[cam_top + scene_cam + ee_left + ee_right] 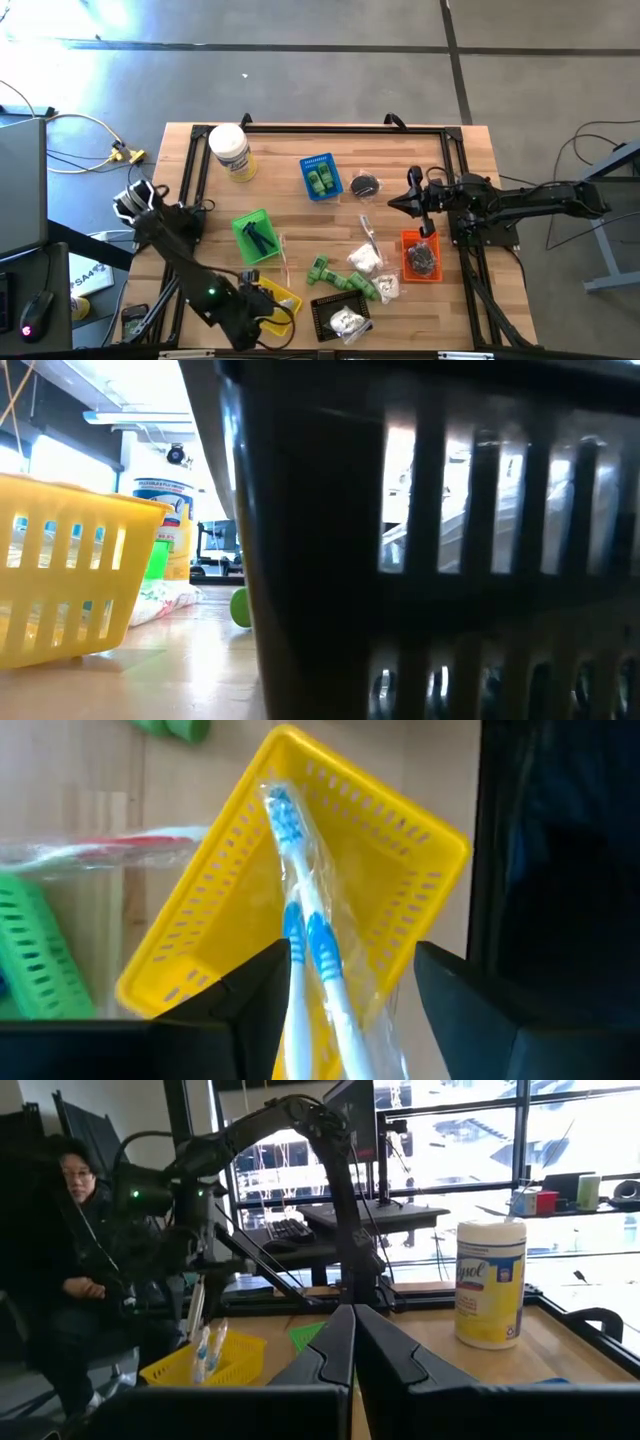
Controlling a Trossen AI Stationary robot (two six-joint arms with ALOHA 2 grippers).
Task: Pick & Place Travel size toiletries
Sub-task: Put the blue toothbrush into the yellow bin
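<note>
A clear-wrapped pair of blue and white toothbrushes stands slanting in the yellow basket near the table's front left, brush heads on the basket's floor. My left gripper stands open above the basket, pointing down, with the pack's handle end between its fingers. Green bottles and white packets lie loose on the wood. My right gripper is shut and level, above the table's right half, holding nothing. My left gripper stands open around the toothbrush pack's handle end, coming from above. The pack runs close along one finger; whether it touches that finger I cannot tell. The pack's head end rests inside the yellow basket.
A blue basket with green bottles, a green basket, an orange basket and a black basket with white packets stand around. A white jar stands far left. A person sits beyond the table.
</note>
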